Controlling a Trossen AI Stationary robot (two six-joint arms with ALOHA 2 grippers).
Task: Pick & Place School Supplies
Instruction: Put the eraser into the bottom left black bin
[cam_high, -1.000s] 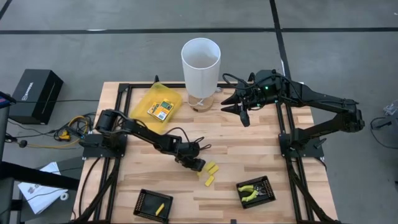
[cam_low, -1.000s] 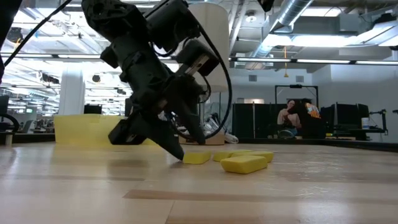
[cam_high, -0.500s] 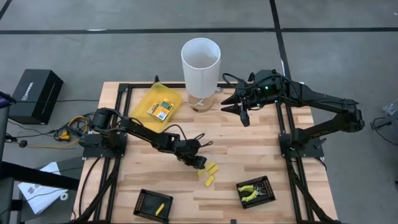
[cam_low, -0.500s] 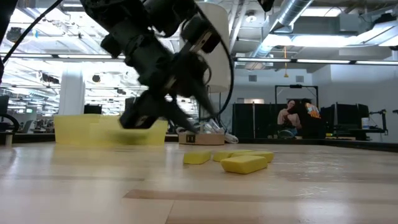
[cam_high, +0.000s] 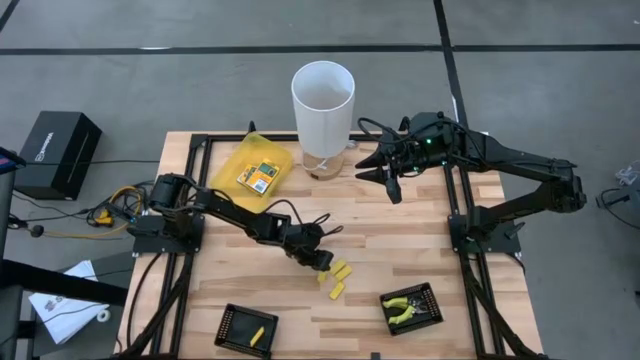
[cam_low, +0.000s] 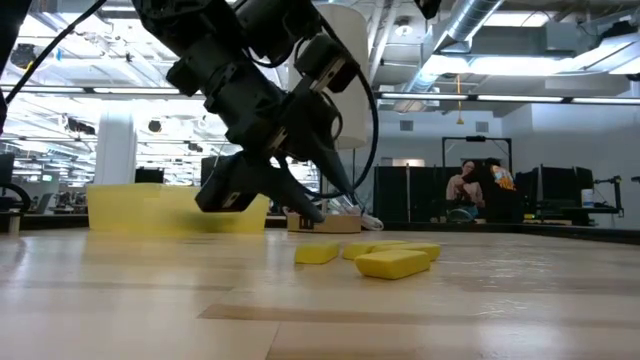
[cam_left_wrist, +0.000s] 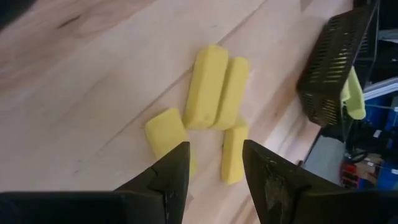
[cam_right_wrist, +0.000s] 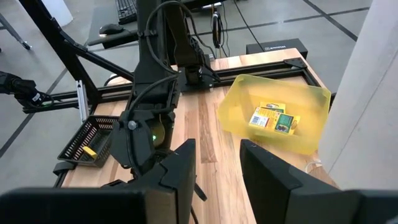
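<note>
Jaws spread and empty, the left gripper hangs just above the bench, nose down beside the little cluster of yellow oblong pieces. Four of them lie together there, two side by side and touching. Another yellow piece sits in the near-left black tray, and the yellow-green pliers rest in the near-right tray. At the far side, labelled packets lie inside the translucent yellow bin, next to a tall white cylinder. Over by that cylinder the right gripper waits in the air, its jaws apart and holding nothing.
</note>
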